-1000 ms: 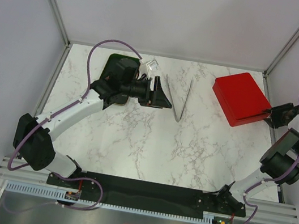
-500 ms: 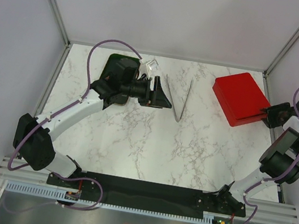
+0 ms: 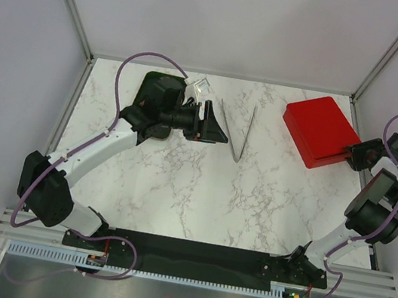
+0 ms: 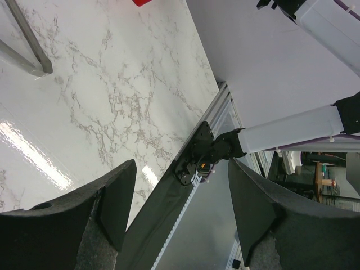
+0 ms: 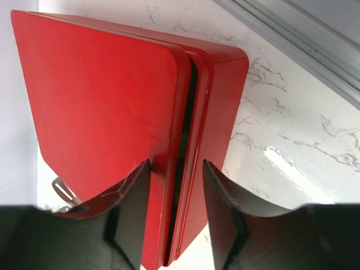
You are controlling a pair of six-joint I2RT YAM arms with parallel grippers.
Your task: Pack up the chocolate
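**Red box [image 3: 317,127] seam between the right gripper [image 3: 356,154] fingers**

Set at the box's near right corner, fingers roughly half apart, straddling the seam between lid and base. Cannot tell from the wrist view whether either finger touches the red shell. Left gripper [image 3: 217,125] well left of the box: spread wide above the marble surface [image 3: 178,184], holding nothing, touching nothing. Metal tongs [image 3: 241,137] flat on the marble between that gripper and the box, just beside the gripper, apart from the box. No chocolate visible in any view. Box close to the surface's far right corner, aluminium rail [image 5: 292,50] just beyond it, side wall near the right gripper. Broad bare marble left of the box and nearer than it.
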